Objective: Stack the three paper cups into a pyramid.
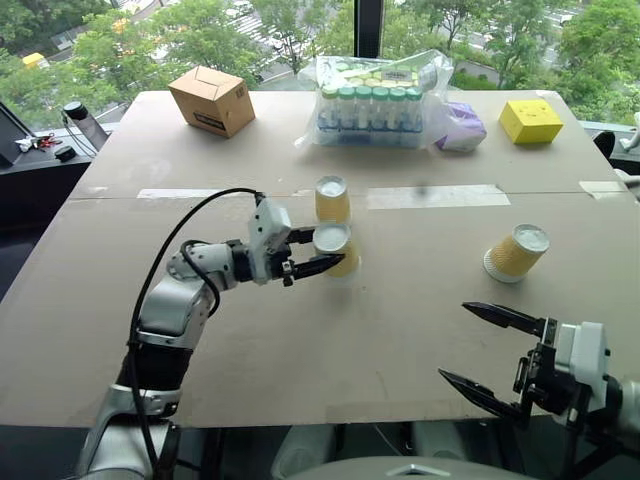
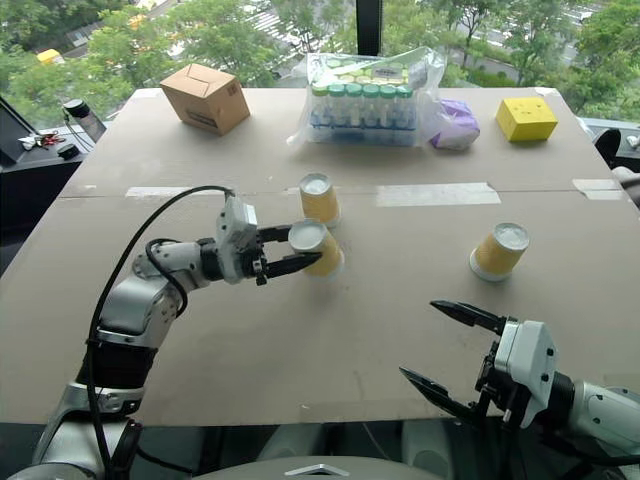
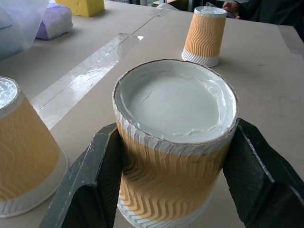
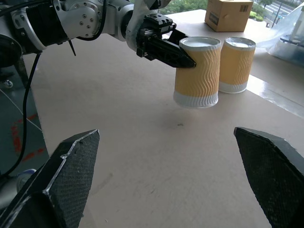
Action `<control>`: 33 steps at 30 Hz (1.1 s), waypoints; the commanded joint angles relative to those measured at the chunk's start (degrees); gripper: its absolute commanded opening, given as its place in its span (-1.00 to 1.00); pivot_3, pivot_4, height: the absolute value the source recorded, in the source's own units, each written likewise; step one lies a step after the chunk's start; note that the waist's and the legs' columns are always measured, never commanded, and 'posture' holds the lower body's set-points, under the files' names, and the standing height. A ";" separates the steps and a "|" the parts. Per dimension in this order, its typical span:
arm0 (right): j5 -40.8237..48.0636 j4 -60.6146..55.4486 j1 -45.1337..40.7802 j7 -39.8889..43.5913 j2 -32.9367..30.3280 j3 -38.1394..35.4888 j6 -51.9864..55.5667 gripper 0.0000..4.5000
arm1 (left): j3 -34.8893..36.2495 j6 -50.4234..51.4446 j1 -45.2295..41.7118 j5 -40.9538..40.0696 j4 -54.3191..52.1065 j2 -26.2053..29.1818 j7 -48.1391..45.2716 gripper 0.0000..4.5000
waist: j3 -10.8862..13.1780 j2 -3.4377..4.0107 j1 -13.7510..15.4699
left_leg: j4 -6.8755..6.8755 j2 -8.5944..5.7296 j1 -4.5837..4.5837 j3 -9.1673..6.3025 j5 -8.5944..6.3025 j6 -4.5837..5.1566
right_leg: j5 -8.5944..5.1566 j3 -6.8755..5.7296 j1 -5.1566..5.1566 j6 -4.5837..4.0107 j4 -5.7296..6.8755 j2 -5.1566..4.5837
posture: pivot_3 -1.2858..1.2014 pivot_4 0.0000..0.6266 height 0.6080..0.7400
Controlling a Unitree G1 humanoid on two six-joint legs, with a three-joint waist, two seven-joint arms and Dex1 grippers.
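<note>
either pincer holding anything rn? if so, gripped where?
Left pincer is shut on an upside-down paper cup, one finger on each side of its wall, near the upturned base. Right pincer is open, holding nothing.

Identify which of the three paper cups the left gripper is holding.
The middle cup, clamped in the left gripper just in front of the cup by the tape strip; the third cup stands alone, far right.

Yellow-orange wavy-ribbed paper cups with white rims, yellow box, black fingers
</note>
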 commanded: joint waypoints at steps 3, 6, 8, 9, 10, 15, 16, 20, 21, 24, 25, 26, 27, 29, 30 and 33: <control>-1.99 -3.49 2.79 -3.12 2.14 -1.33 -1.45 1.00 | -2.02 -3.02 -2.61 2.65 4.99 -1.92 -1.60 0.06 | 0.00 0.00 -0.09 | 0.00 0.02 -0.01 0.01 0.00 0.00 | 0.00 0.03 -0.04 0.00 0.00 0.03 | 0.03 -0.52 1.00; -2.99 -3.47 3.91 -4.89 3.70 -2.12 -1.86 1.00 | -2.37 -4.50 -3.00 3.35 6.96 -2.60 -2.34 0.06 | 0.00 0.00 0.16 | 0.02 0.02 -0.01 0.00 0.00 0.00 | 0.00 0.03 -0.04 0.00 0.01 0.03 | 0.03 -0.52 1.00; -4.03 -2.86 5.03 -5.14 4.23 -2.96 -2.28 1.00 | -2.49 -5.48 -3.14 3.80 8.21 -3.14 -2.57 0.06 | 0.00 0.01 0.17 | 0.04 0.02 -0.01 0.00 0.00 -0.01 | 0.00 0.03 -0.03 0.00 0.02 0.03 | 0.03 -0.52 1.00; -3.85 -2.63 5.94 -4.85 4.35 -3.62 -2.41 1.00 | -2.57 -5.93 -3.10 3.94 8.54 -3.32 -2.82 0.06 | 0.00 0.01 0.19 | 0.04 0.01 -0.01 0.00 0.00 -0.01 | 0.00 0.03 -0.03 0.00 0.02 0.02 | 0.03 -0.52 1.00; -3.67 -2.48 6.81 -4.55 4.41 -4.25 -2.51 1.00 | -2.58 -6.26 -3.03 4.02 8.73 -3.42 -3.00 0.06 | 0.00 0.00 0.22 | 0.04 0.01 -0.01 0.00 0.00 0.00 | 0.00 0.03 -0.02 0.00 0.02 0.02 | 0.03 -0.52 1.00; -3.68 -0.73 9.74 -2.87 4.26 -7.21 -3.59 1.00 | -2.54 -7.71 -2.48 4.58 9.19 -3.41 -3.31 0.06 | -0.01 0.01 0.16 | 0.05 0.01 -0.01 0.00 0.00 0.00 | 0.00 0.03 -0.02 0.01 0.02 0.02 | 0.03 -0.52 1.00; -3.57 -0.34 10.09 -2.58 4.29 -7.68 -3.87 1.00 | -2.49 -7.79 -2.36 4.62 9.16 -3.38 -3.40 0.06 | -0.01 0.01 0.16 | 0.05 0.01 -0.01 0.00 0.00 0.00 | 0.00 0.03 -0.01 0.01 0.03 0.02 | 0.03 -0.52 1.00; -3.11 0.66 10.26 -1.95 4.42 -8.64 -4.25 1.00 | -2.41 -8.42 -1.89 5.13 8.86 -3.33 -3.27 0.06 | -0.01 0.01 0.13 | 0.05 0.02 -0.01 0.00 0.00 0.00 | 0.00 0.03 -0.01 0.00 0.03 0.03 | 0.03 -0.52 1.00; -3.14 0.80 10.13 -1.92 4.40 -8.61 -4.27 1.00 | -2.38 -8.50 -1.81 5.22 8.73 -3.36 -3.07 0.06 | -0.01 0.02 0.13 | 0.05 0.02 -0.01 0.00 0.00 0.00 | 0.00 0.03 -0.01 0.00 0.03 0.03 | 0.03 -0.52 1.00; -3.02 0.90 9.38 -2.09 4.28 -8.37 -3.93 1.00 | -2.46 -8.27 -1.50 5.05 8.18 -3.36 -3.01 0.06 | -0.01 0.02 0.13 | 0.05 0.02 0.00 0.00 0.00 0.00 | 0.00 0.03 -0.01 0.01 0.04 0.03 | 0.03 -0.52 1.00; -2.93 0.95 9.06 -2.15 4.24 -8.31 -3.79 1.00 | -2.45 -8.03 -1.41 4.86 8.03 -3.38 -3.06 0.06 | -0.01 0.02 0.13 | 0.05 0.02 0.00 0.00 0.00 0.00 | 0.00 0.03 -0.01 0.01 0.04 0.03 | 0.03 -0.52 1.00; -2.85 0.95 8.79 -2.21 4.24 -8.23 -3.67 1.00 | -2.47 -7.94 -1.29 4.71 7.86 -3.34 -3.25 0.42 | -0.01 0.02 0.14 | 0.06 0.02 0.00 0.00 0.00 0.00 | 0.00 0.03 -0.01 0.00 0.04 0.03 | 0.03 -0.52 1.00; -2.78 1.00 8.47 -2.28 4.21 -8.17 -3.57 1.00 | -2.41 -7.64 -1.08 4.50 7.59 -3.33 -3.24 0.52 | -0.01 0.02 0.13 | 0.06 0.02 -0.01 0.00 0.00 0.00 | 0.00 0.03 -0.01 0.01 0.04 0.03 | 0.03 -0.52 1.00; -2.38 1.19 7.25 -2.64 4.26 -8.13 -3.33 1.00 | -2.24 -7.28 -0.28 4.31 6.53 -3.26 -2.88 0.88 | -0.01 0.02 0.00 | 0.06 0.02 -0.01 0.00 0.00 0.00 | 0.00 0.03 -0.01 0.01 0.04 0.02 | 0.03 -0.52 1.00; -1.98 1.25 6.53 -3.06 4.36 -8.19 -3.02 1.00 | -2.17 -7.11 0.15 4.25 5.84 -3.18 -2.74 0.97 | -0.01 0.01 -0.01 | 0.05 0.02 -0.01 0.01 0.00 0.00 | 0.00 0.04 -0.02 0.01 0.04 0.03 | 0.03 -0.52 1.00; -3.25 2.40 0.57 -8.84 5.62 -8.08 -1.15 1.00 | 0.53 -5.31 2.42 2.02 2.02 -2.13 -1.61 0.97 | 0.00 0.01 0.07 | 0.05 0.02 -0.02 0.01 0.00 0.00 | 0.00 0.04 -0.03 0.00 0.04 0.03 | 0.03 -0.52 1.00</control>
